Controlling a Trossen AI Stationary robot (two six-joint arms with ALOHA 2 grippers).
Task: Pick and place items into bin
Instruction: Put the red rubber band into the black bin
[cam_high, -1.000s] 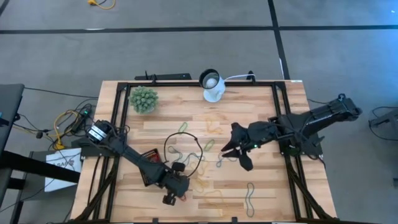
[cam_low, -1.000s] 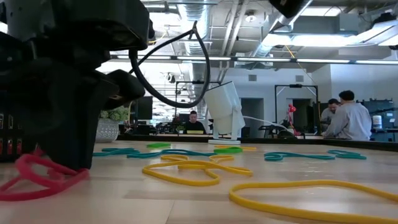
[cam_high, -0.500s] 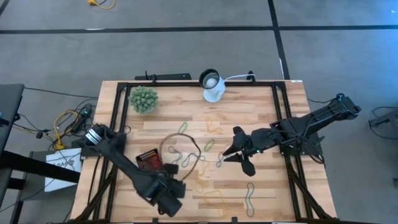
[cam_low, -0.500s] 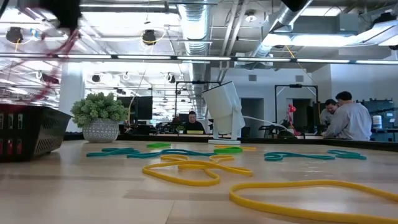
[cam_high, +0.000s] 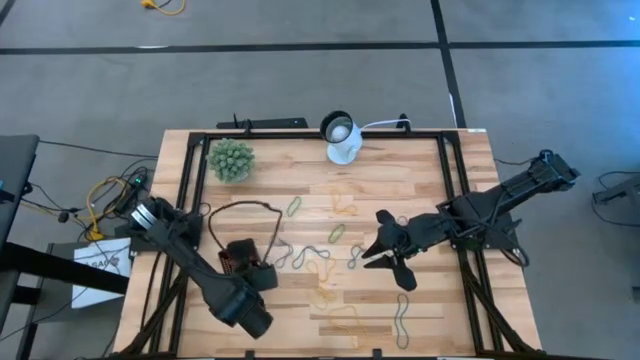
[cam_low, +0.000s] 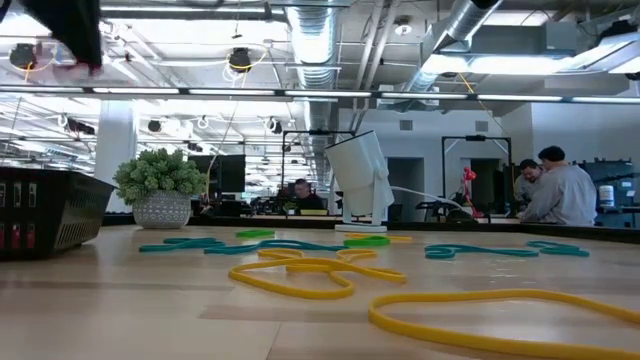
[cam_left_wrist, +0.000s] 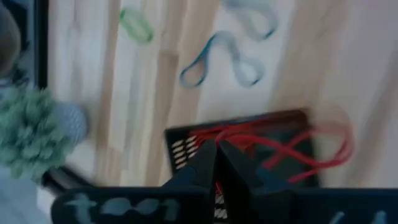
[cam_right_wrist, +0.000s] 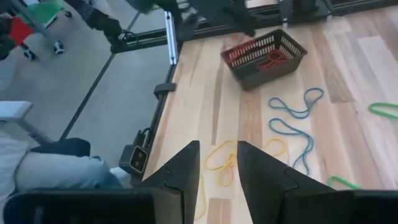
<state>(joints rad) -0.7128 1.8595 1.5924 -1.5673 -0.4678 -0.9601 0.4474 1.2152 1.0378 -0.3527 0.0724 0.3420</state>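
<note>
We have the left gripper (cam_left_wrist: 214, 163) clenched on a thin red rubber loop (cam_left_wrist: 311, 146) directly above the small black mesh bin (cam_left_wrist: 186, 144); next we release. Our right gripper (cam_right_wrist: 217, 163), jaws spread, hovers over yellow loops (cam_right_wrist: 225, 163) in the middle of the table.

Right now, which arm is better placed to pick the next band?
Right: its open hand hovers by a loose yellow band; the left hand is at the bin holding a red band.

left gripper (cam_high: 262, 277) over the black bin (cam_high: 238, 258), plant ball (cam_high: 230, 159) and white lamp (cam_high: 343, 140) along far edge
</note>
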